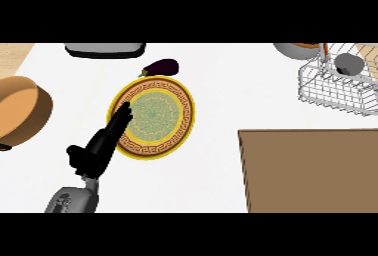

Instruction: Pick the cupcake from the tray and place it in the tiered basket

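No cupcake shows anywhere. The brown tray fills the lower right and its visible surface is bare. At the upper right stands the wire tiered basket; a small grey round thing sits in it, and I cannot tell what it is. My left hand comes up from the lower left, open, with straight fingers lying over the left rim of a yellow patterned plate. It holds nothing. The right hand is out of sight.
A dark purple eggplant lies just beyond the plate's far edge. A large brown bowl stands at the left edge. A grey appliance sits at the back, and a grey and orange dish behind the basket.
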You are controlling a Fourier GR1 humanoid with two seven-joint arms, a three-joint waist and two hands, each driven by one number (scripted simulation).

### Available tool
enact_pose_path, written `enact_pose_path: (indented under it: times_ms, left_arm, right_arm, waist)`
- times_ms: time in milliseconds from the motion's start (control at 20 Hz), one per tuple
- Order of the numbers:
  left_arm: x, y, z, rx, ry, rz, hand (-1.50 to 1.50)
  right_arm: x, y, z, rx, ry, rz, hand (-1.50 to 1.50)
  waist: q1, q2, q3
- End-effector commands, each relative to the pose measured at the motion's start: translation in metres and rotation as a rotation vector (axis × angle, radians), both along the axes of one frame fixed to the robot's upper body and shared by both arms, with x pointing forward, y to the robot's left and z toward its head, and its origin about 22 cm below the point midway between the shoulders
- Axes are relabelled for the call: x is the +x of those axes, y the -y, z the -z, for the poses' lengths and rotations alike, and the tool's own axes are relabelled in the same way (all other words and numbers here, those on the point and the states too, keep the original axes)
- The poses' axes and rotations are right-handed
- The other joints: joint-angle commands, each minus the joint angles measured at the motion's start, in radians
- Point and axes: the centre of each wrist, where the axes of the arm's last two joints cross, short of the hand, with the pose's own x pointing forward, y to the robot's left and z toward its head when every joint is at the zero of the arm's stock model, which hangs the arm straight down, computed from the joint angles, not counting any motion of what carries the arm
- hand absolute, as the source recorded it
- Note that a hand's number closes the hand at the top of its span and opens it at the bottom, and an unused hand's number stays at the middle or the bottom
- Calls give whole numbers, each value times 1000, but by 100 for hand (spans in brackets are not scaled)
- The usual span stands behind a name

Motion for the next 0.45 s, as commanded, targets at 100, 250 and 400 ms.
enact_pose_path:
  times_ms: [100,250,400]
  left_arm:
    - [1,-11,-3,-4,8,2,0]
    - [-5,8,7,-7,7,-17,0]
    - [-3,-11,-2,11,10,-18,0]
  right_arm:
    - [-71,60,-2,61,141,66,-150]
    - [-106,82,1,36,101,60,-150]
    - [-127,94,7,28,81,32,-150]
  waist:
    - [-7,1,3]
    - [-13,2,4]
    - [-7,3,7]
